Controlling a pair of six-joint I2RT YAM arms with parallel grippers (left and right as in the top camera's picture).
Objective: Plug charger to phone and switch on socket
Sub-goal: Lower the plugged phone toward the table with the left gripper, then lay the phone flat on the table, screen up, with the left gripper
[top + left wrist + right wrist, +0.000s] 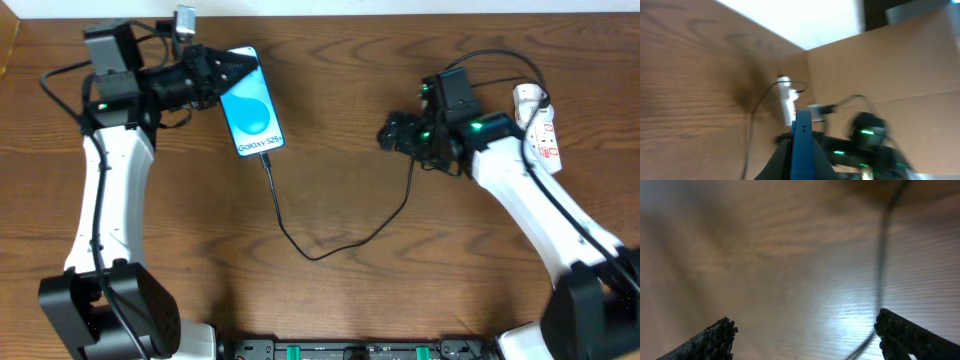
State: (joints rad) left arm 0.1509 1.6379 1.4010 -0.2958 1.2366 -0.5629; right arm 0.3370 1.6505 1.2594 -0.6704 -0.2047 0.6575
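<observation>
Guessing the switch is next: socket (546, 135) sits behind right gripper (388, 133)'s spread, empty fingers; left gripper (224, 71) pinching phone (255, 108)

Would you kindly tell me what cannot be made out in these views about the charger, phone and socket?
1) Switch position on the socket: overhead, too small, and the right arm covers part of it.
2) Adapter end of the charger: overhead, the cable disappears under the right gripper.
3) Whether the charger tip is seated in the phone: overhead too small; left wrist view blurred, phone edge-on.
</observation>
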